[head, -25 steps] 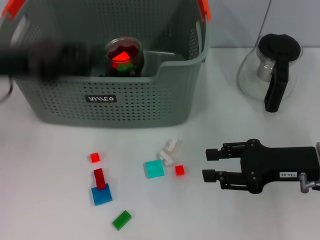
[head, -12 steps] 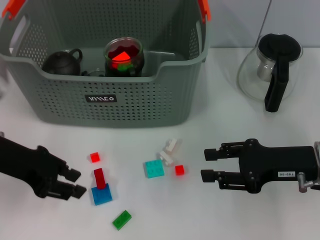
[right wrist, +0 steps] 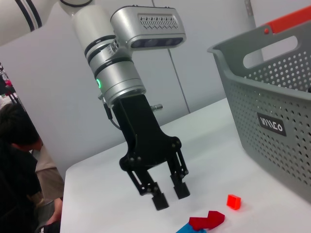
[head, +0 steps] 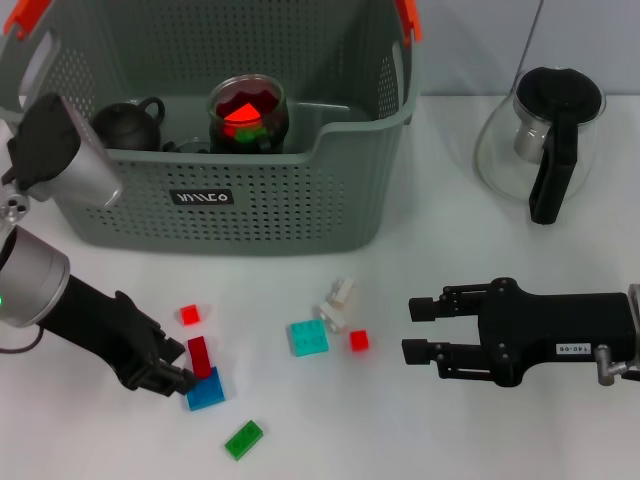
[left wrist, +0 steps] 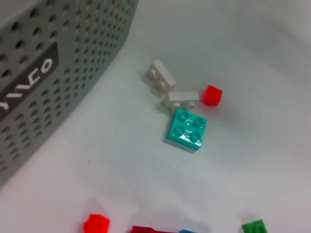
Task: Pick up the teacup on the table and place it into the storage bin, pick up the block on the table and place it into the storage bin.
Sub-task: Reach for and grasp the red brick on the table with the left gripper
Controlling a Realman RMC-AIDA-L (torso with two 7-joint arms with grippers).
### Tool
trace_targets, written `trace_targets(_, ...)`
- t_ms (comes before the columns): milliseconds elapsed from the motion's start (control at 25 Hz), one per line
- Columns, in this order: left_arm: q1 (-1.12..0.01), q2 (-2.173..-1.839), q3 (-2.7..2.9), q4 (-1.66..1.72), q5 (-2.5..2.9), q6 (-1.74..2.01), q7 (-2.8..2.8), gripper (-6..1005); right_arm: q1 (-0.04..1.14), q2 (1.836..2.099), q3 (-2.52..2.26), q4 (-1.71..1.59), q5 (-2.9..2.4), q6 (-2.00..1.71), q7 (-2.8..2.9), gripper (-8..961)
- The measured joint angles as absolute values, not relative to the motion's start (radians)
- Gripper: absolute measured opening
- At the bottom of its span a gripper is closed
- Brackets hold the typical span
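**Left gripper low beside the red-on-blue blocks**

Now look in front of the storage bin (head: 240, 190): your left gripper (head: 178, 374) is down at table level, fingers parted with a clear gap between them in the right wrist view, tips just beside the dark red block (head: 199, 356) that sits on the blue block (head: 207, 391). It grips nothing. A small red cube (head: 189, 315) lies nearer the bin than that pair, and a green block (head: 243, 439) lies farther from the bin. Off to the right of the bin's label you have a teal block (head: 309, 338), white pieces (head: 338, 303) and another red cube (head: 359, 340). Your right gripper (head: 412, 328) hovers beside that cube, jaws apart and empty. Inside the bin stand a dark teacup (head: 125, 123) and a glass cup (head: 248, 112) holding red and green blocks. A glass teapot (head: 545, 135) stands to the right of the bin.
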State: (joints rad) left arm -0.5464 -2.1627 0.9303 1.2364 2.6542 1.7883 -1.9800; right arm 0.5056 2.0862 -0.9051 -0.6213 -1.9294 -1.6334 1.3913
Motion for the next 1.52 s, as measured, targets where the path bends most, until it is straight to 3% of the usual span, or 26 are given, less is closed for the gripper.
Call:
trace_targets(320, -0.578, -2.169, 0.927, 1.159, 2.597, 1.86, -2.005, 430, 0.509, 2.086, -0.905, -0.621, -1.93, -1.634, 1.39, 578)
trace_targets(1000, -0.565, -2.171, 0.965, 1.041, 2.547, 1.645, -2.091, 428, 0.509, 2.085, -0.905, -0.621, -1.931, -1.627, 1.396, 578)
trace_targets(1320, -0.543, -2.162, 0.975, 1.074, 2.563, 1.631, -2.096, 428, 0.508, 2.083, -0.905, -0.621, -1.931, -1.624, 1.399, 578)
trace_targets(1520, -0.512, -2.13, 0.964, 1.155, 2.581, 1.637, -2.132, 427, 0.503, 2.079, -0.905, -0.621, -1.931, -1.625, 1.4, 578)
